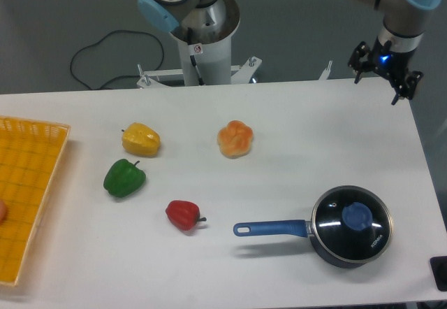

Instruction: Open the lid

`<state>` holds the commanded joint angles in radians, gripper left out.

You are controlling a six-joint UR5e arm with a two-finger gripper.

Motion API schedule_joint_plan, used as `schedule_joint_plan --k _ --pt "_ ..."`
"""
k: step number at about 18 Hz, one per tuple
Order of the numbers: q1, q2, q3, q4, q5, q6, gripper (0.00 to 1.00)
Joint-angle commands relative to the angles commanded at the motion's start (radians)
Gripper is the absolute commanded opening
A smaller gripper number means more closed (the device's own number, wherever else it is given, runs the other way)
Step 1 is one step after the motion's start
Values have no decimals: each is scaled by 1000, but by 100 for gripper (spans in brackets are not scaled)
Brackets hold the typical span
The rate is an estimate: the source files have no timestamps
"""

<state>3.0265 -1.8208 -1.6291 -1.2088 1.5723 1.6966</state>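
The lid (334, 213) is a round clear glass disc with a thin metal rim and a blue centre knob (357, 216). It sits flat on the dark saucepan (328, 250) at the front right of the table. The saucepan's blue handle (272, 228) points left. My gripper (383, 77) hangs at the back right, above the table's far edge and well behind the lid. Its fingers are spread apart and hold nothing.
A red pepper (184, 214), a green pepper (124, 177), a yellow pepper (141, 139) and an orange pepper (235, 139) lie left of the pan. A yellow basket (31, 183) stands at the left edge. The arm's base (204, 43) is at the back centre.
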Motion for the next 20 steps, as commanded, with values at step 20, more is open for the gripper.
schedule_joint_plan --k 20 --pt "-54 -11 3 48 -31 -135 100"
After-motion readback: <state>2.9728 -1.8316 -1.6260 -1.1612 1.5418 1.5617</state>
